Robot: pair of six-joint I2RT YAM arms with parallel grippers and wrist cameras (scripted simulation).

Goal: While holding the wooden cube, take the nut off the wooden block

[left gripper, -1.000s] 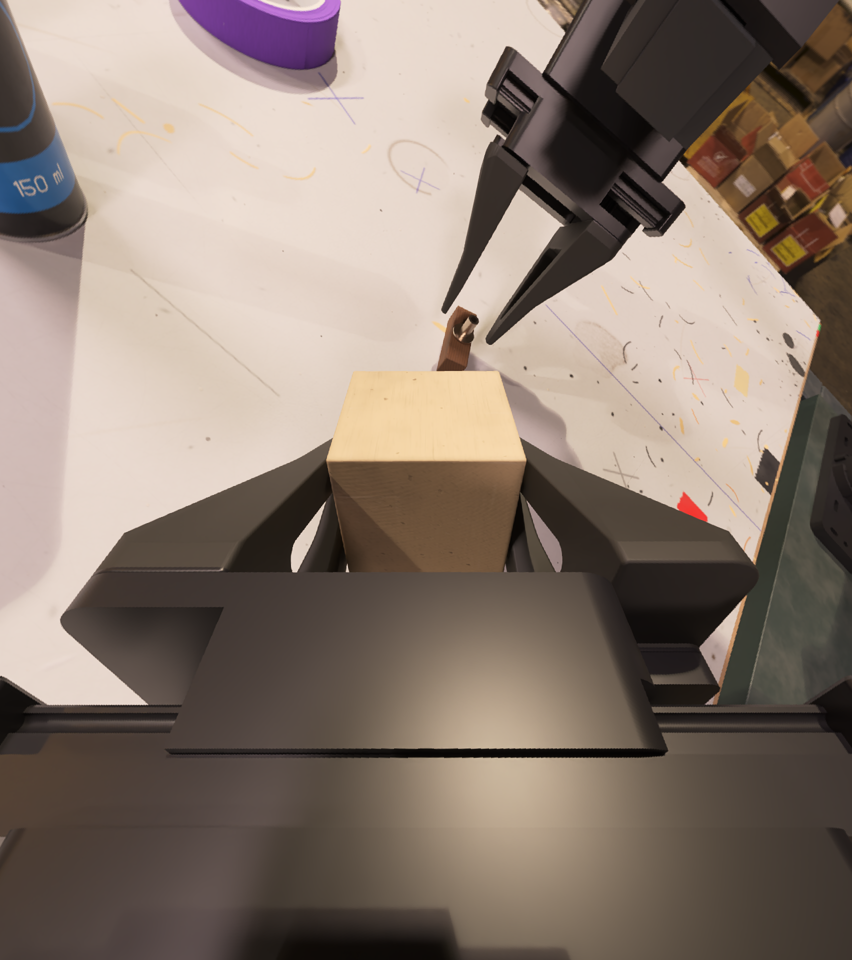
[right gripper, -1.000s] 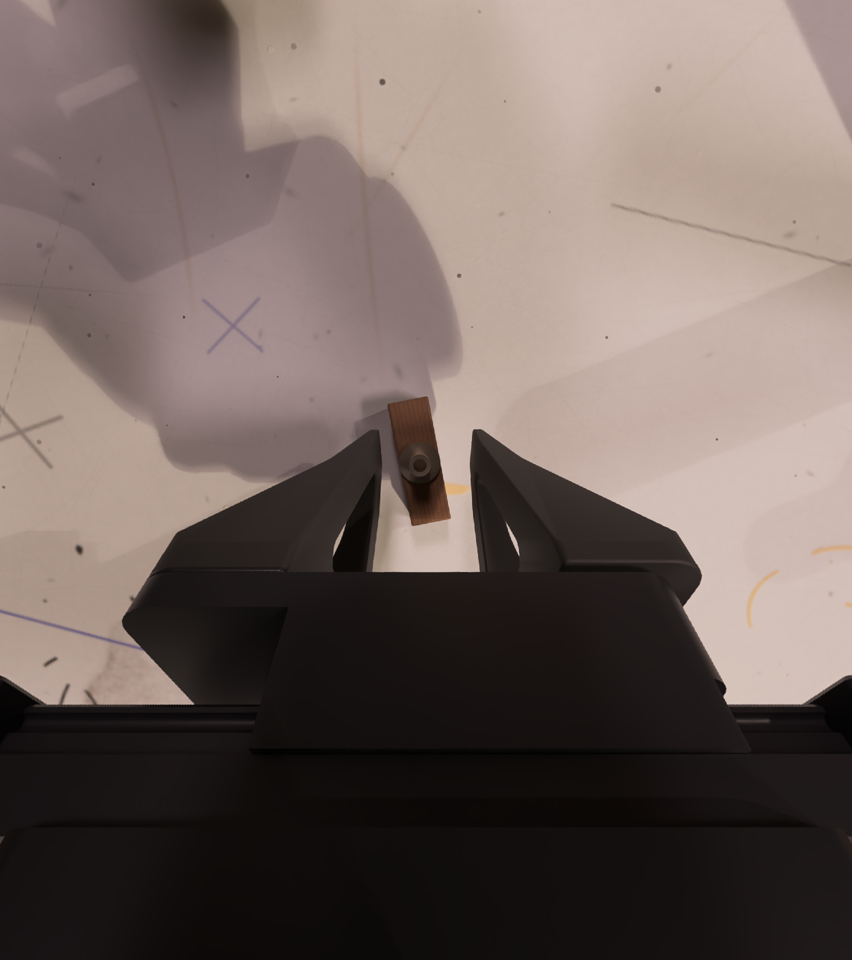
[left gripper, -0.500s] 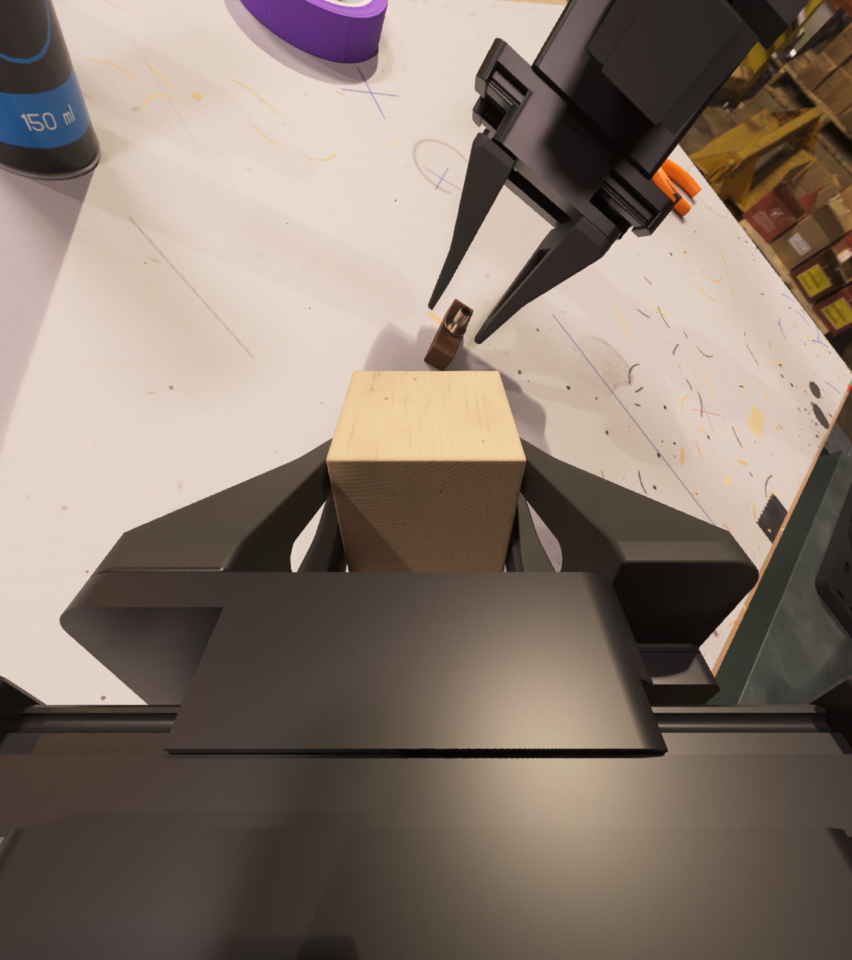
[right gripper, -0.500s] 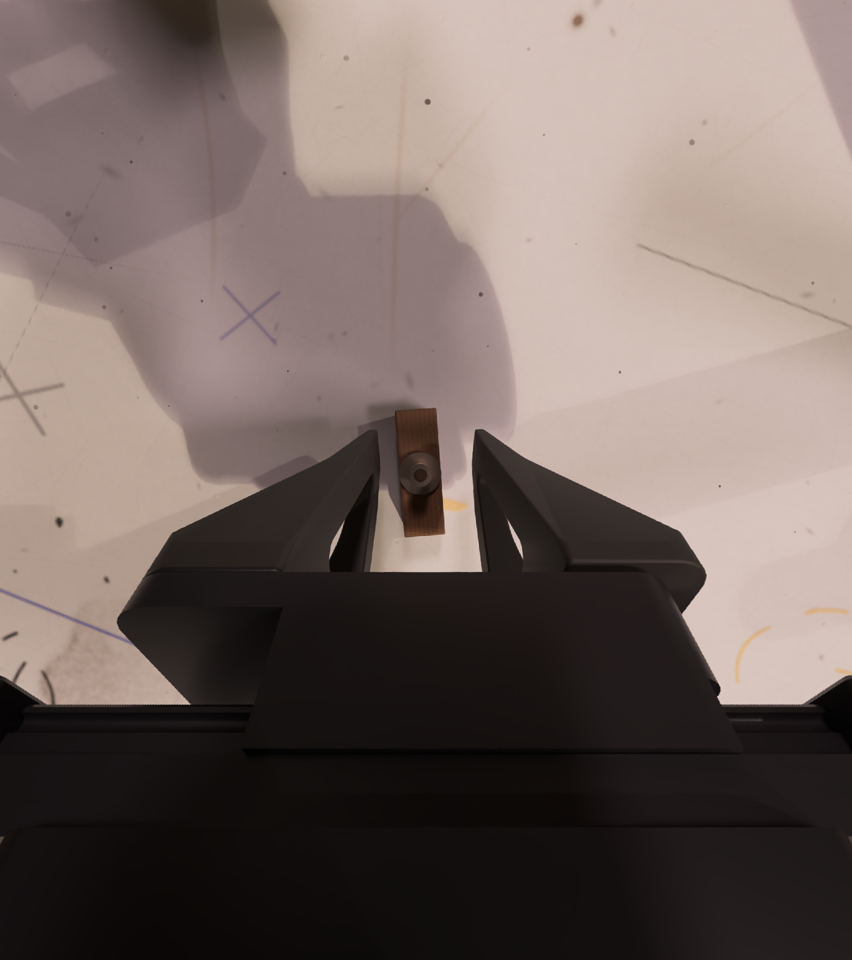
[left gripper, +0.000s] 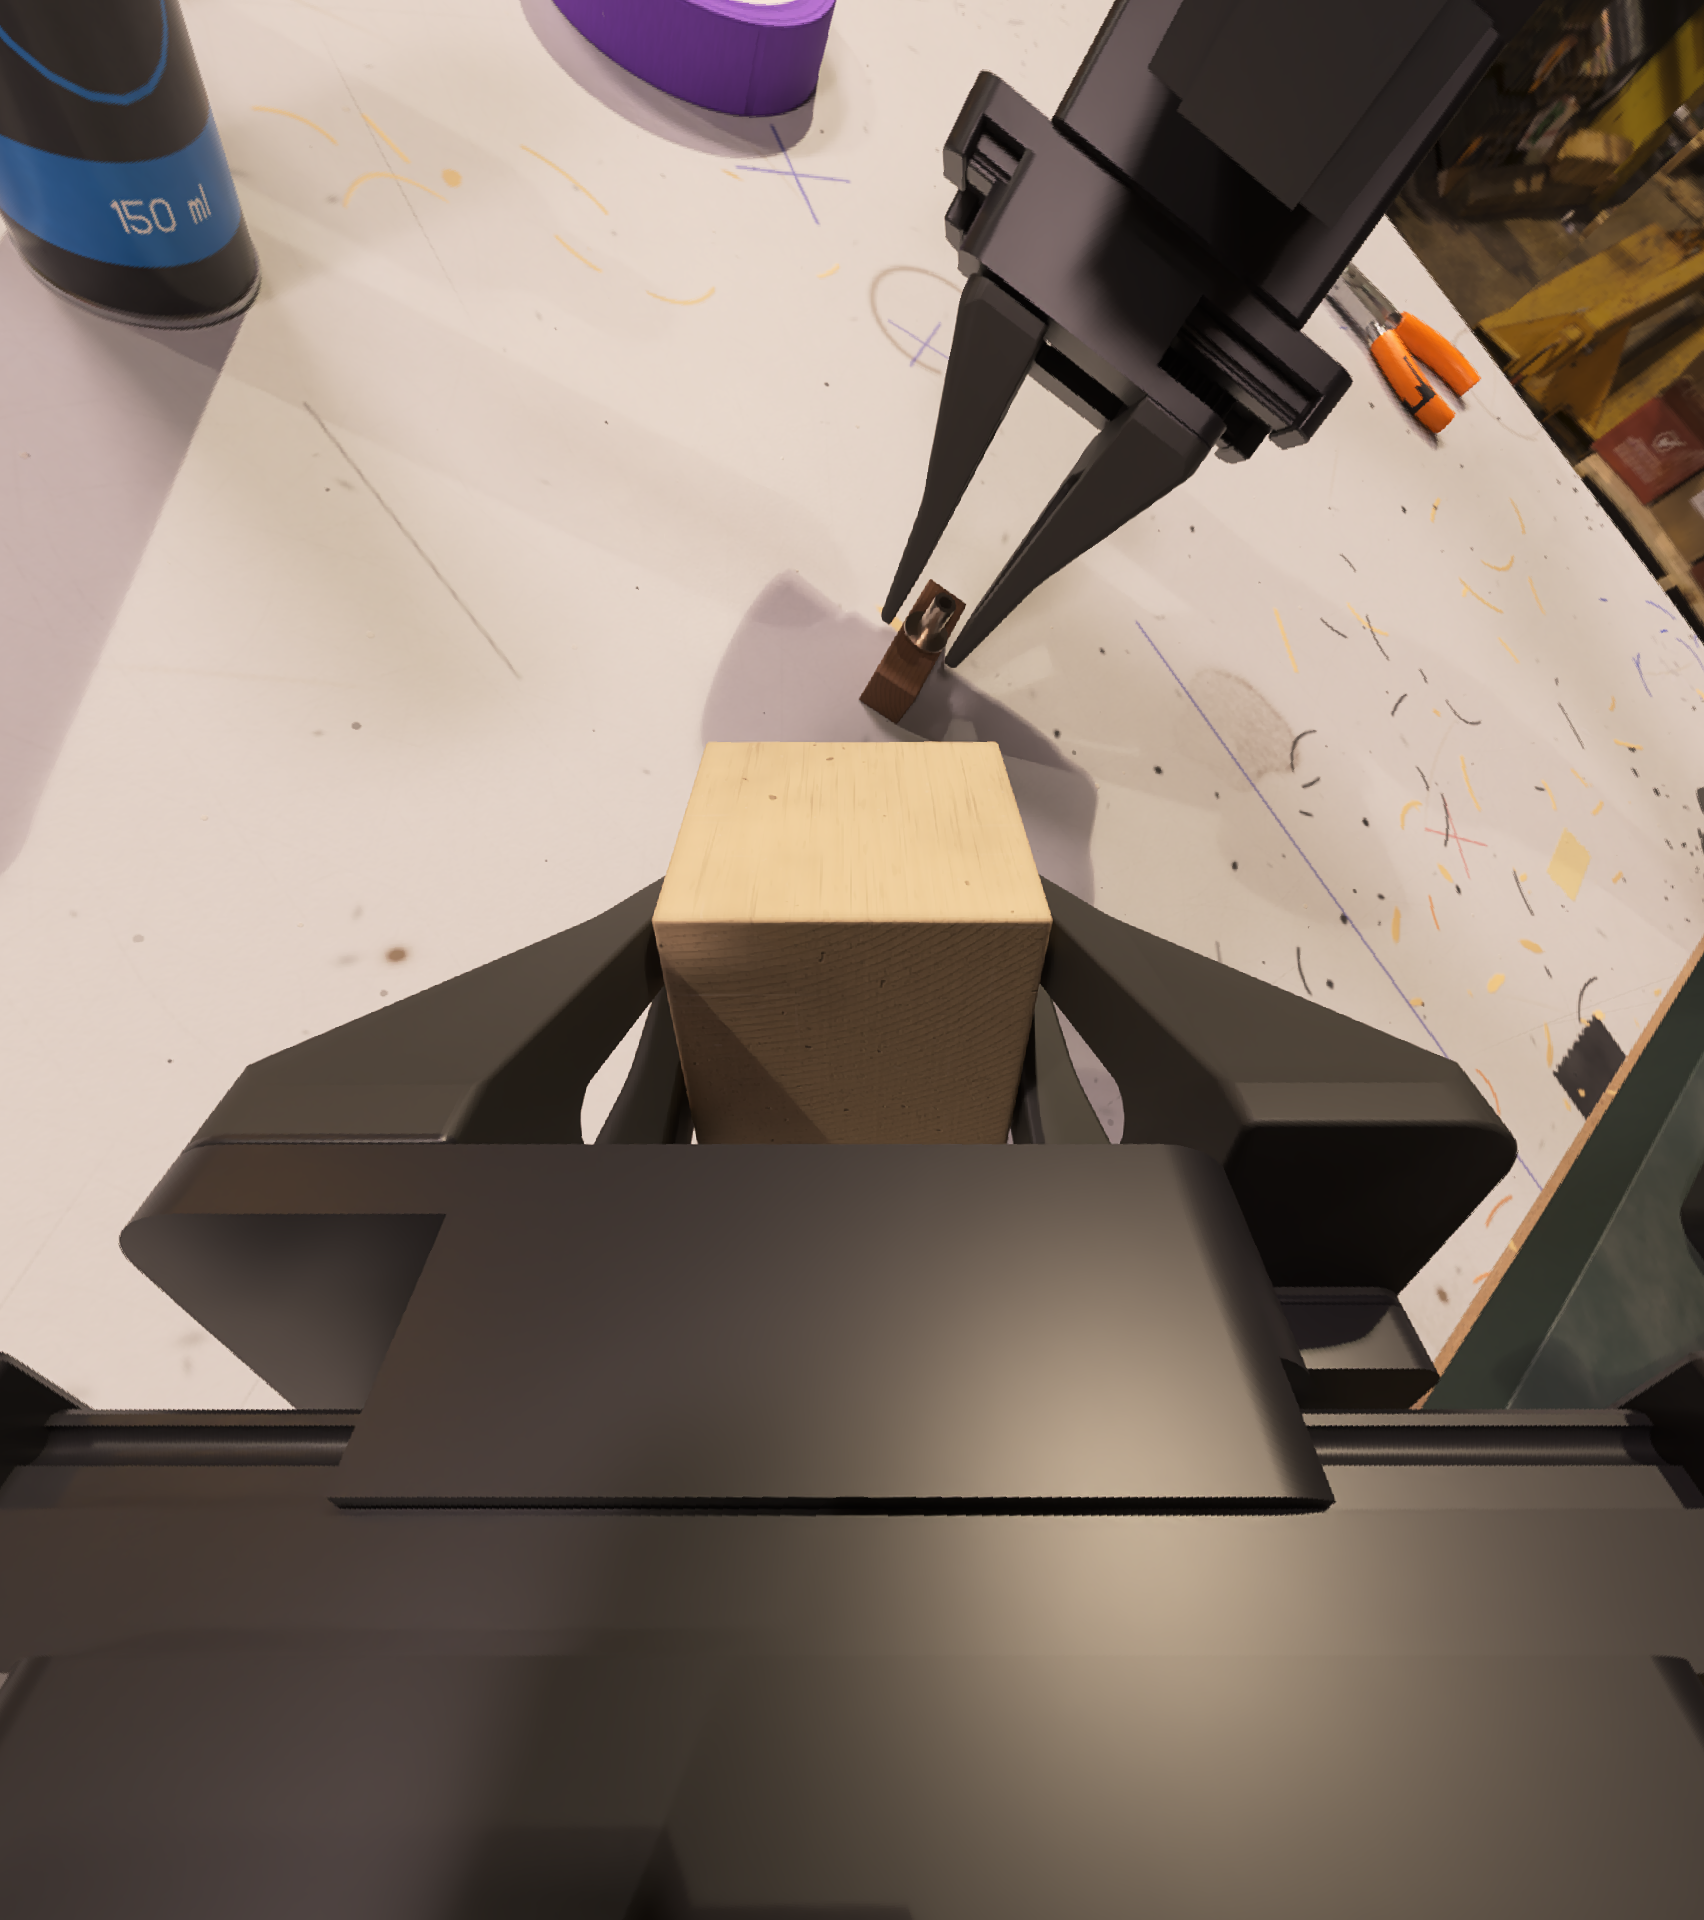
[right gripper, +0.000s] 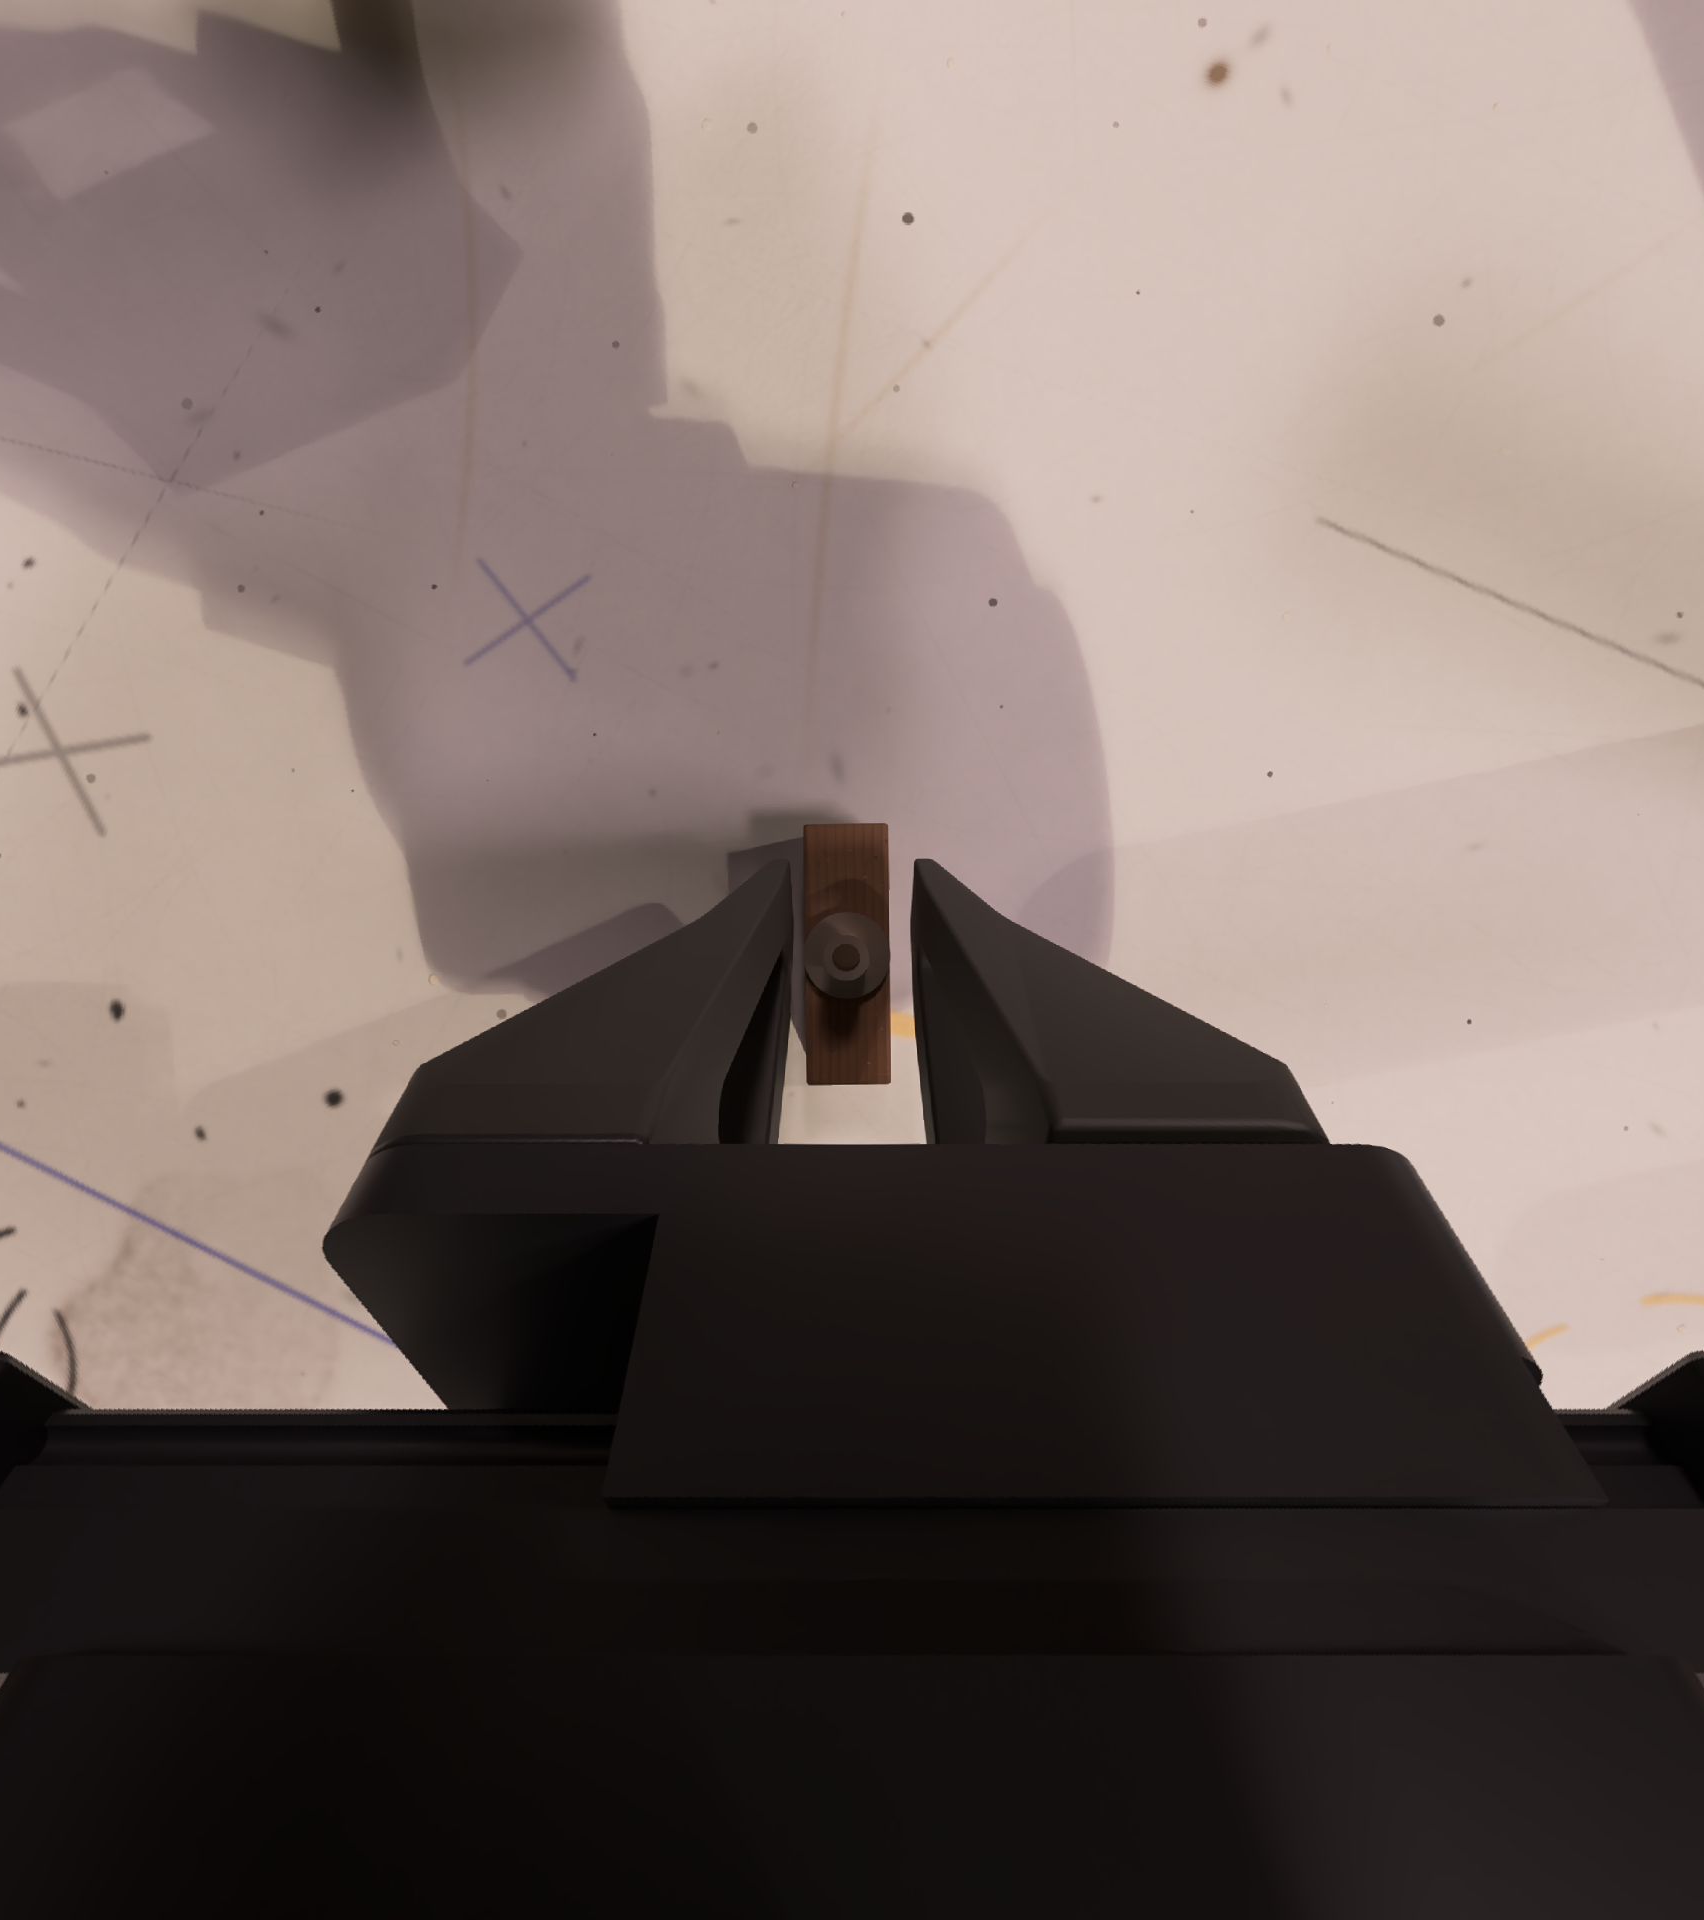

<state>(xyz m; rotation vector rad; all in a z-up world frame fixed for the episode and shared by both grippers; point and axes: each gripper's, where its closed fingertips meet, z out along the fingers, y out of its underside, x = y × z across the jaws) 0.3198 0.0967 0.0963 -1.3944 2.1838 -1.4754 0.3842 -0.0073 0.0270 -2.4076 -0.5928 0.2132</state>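
My left gripper is shut on the pale wooden cube and holds it above the white table. Just beyond the cube, a small dark brown wooden block stands on the table with a dark metal nut on top. My right gripper points down over it, one finger on each side of the nut. In the right wrist view the block and nut lie between the fingers of the right gripper, which is open with narrow gaps on both sides.
A black and blue can stands at the far left. A purple tape roll lies at the back. Orange-handled pliers lie behind the right arm. The table edge runs along the right.
My right gripper has come lower around the block, its fingers have narrowed on it, and the block now lines up straight between them. The left gripper still holds the cube.
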